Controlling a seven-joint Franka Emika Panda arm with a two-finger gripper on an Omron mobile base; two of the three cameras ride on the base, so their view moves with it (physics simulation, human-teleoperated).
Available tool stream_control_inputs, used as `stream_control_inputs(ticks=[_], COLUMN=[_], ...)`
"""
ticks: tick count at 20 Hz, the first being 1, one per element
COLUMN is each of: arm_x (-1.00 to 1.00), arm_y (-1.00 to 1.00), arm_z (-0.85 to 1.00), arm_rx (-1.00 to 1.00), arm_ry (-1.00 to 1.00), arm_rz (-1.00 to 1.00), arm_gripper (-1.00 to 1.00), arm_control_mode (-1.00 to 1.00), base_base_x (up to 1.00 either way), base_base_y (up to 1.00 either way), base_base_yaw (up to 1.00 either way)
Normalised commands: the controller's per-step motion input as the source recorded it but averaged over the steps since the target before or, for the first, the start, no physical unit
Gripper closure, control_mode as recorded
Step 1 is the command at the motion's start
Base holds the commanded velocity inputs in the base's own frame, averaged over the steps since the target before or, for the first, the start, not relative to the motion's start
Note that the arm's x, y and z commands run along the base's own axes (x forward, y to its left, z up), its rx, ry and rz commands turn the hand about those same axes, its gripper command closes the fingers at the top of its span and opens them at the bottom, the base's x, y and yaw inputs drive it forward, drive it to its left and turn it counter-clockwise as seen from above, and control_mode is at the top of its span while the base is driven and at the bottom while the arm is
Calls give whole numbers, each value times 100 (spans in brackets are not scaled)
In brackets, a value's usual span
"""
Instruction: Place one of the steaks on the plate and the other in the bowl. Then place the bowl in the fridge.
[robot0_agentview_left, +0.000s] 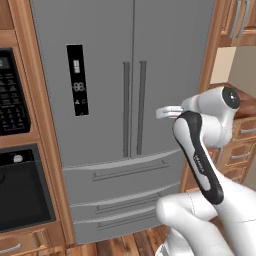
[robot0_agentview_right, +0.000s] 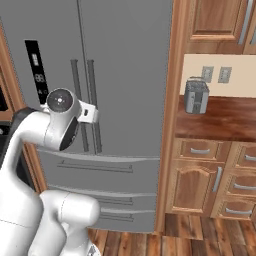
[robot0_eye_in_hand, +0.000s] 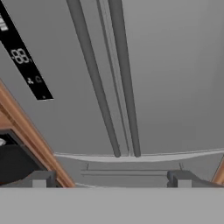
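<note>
The fridge (robot0_agentview_left: 110, 80) stands directly ahead of the robot with both upper doors shut and all three lower drawers closed. The two long bar handles (robot0_eye_in_hand: 109, 78) run side by side at the centre seam, and the black dispenser panel (robot0_agentview_left: 77, 80) sits on the left door. The end effector (robot0_eye_in_hand: 111, 179) is raised in front of the doors, clear of them, pointing at the handles. Its fingers stand fully apart and hold nothing.

No steak, plate or bowl can be seen from this position, so I cannot confirm how they lie. Judged from the stance, the step in hand is the approach to the fridge, with a door to be opened. The next move would call for the hand to advance to one bar handle, set the spread fingers either side of it, close, and draw the door outward.

Clearances: the left door swings toward a wood frame and the black wall oven (robot0_agentview_left: 15, 150) just beside it. The right door swings toward a wood panel, beyond which the tabletop (robot0_agentview_right: 220, 120) carries a toaster (robot0_agentview_right: 196, 96) near its edge. The floor before the fridge is occupied by the robot's own base, so the door's arc may crowd the arm.
</note>
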Motion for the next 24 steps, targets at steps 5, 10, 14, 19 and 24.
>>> stream_control_inputs(ticks=[5,10,14,19,24], arm_x=[57,43,37,41,47], arm_y=[0,0,10,23,11], arm_z=[0,-3,-28,-38,-22], arm_rx=[0,0,-1,-5,-3], arm_ry=[16,9,-11,-11,-2], arm_rz=[-6,0,0,0,0], arm_gripper=[-100,-100,-100,-100,-100], arm_control_mode=[-100,-100,-100,-100,-100], base_base_x=[0,0,0,0,0], base_base_y=[0,0,0,0,0], base_base_yaw=[0,0,0,0,0])
